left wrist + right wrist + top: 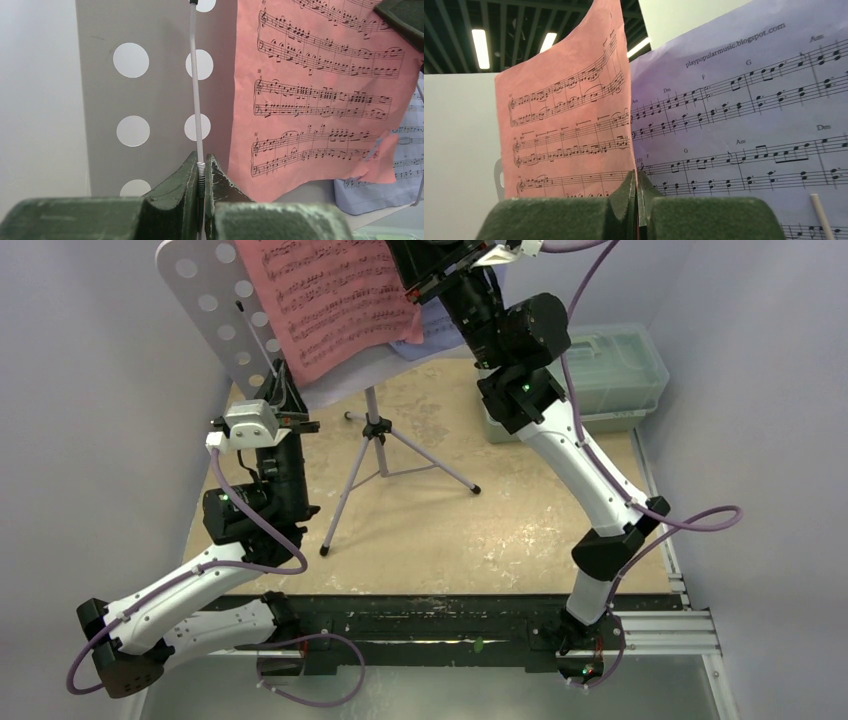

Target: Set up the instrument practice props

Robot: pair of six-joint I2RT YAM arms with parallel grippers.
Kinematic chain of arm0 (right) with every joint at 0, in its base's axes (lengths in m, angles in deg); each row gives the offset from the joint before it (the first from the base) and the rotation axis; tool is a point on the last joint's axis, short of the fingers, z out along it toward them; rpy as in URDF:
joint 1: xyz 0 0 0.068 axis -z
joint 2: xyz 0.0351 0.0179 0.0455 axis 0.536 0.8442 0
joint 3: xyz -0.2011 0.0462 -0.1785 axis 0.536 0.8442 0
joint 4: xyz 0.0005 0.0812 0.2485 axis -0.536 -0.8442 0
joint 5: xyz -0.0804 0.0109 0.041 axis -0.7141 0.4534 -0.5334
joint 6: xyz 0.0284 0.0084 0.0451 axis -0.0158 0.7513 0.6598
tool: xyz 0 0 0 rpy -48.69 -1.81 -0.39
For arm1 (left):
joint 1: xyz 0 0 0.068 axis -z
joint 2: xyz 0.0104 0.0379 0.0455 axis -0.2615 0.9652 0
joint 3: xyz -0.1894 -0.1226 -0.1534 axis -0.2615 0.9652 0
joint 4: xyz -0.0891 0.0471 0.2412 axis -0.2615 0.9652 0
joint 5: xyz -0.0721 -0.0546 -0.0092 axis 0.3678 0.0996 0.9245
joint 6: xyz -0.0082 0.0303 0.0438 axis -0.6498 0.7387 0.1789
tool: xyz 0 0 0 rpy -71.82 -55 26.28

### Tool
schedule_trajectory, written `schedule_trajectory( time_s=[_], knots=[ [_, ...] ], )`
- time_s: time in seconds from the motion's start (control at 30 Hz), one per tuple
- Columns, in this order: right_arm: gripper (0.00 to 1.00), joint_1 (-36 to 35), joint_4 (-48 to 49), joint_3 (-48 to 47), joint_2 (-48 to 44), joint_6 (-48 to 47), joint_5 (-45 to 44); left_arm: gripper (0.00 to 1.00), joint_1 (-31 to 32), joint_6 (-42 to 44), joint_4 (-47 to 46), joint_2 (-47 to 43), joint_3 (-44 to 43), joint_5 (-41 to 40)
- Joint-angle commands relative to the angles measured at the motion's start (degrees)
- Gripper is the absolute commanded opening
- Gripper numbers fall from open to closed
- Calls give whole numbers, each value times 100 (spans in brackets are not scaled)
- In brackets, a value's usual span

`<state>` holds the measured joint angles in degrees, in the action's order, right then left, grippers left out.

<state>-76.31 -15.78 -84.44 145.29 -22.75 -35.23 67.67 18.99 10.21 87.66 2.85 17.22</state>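
Your left gripper (201, 172) is clamped on the thin white retainer wire (194, 75) at the lower left of the lavender music stand (205, 300). The stand is upright on its tripod legs (352, 485) on the tan table (520, 530). The pink sheet (330, 300) lies against the stand, and the pale-blue sheet (749, 100) sits beside it, partly behind. Your right gripper (636, 187) has its fingers pressed together where the two sheets meet. It looks to be pinching the pink sheet's edge, but the view is too tight to confirm.
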Motion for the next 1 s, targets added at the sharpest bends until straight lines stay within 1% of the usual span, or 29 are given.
schedule_trajectory(
  time_s=[0.0, 0.13, 0.3, 0.43, 0.53, 0.83, 0.97],
  knots=[
    [0, -151, -9, 142, -478, -542, -456, 0, 14, 34, -19, -51, -26, 84],
    [0, -376, -167, 203, -643, -979, -955, 0, 14, 34, 4, -61, -26, 65],
    [0, -961, -427, -23, -529, -1673, -1687, 0, 14, -11, 28, -68, -40, 57],
    [0, -1290, -448, -204, -372, -1961, -1855, 0, 14, -43, 68, -90, -41, 39],
    [0, -1357, -509, -357, -224, -1947, -1693, 0, 14, -78, 123, -101, -65, 42],
    [0, -1358, -583, -615, 52, -1473, -1091, 0, 14, -209, 227, -138, -105, 39],
    [0, -1349, -379, -439, -71, -1209, -836, 0, 14, -247, 298, -143, -131, 40]
  ],
)
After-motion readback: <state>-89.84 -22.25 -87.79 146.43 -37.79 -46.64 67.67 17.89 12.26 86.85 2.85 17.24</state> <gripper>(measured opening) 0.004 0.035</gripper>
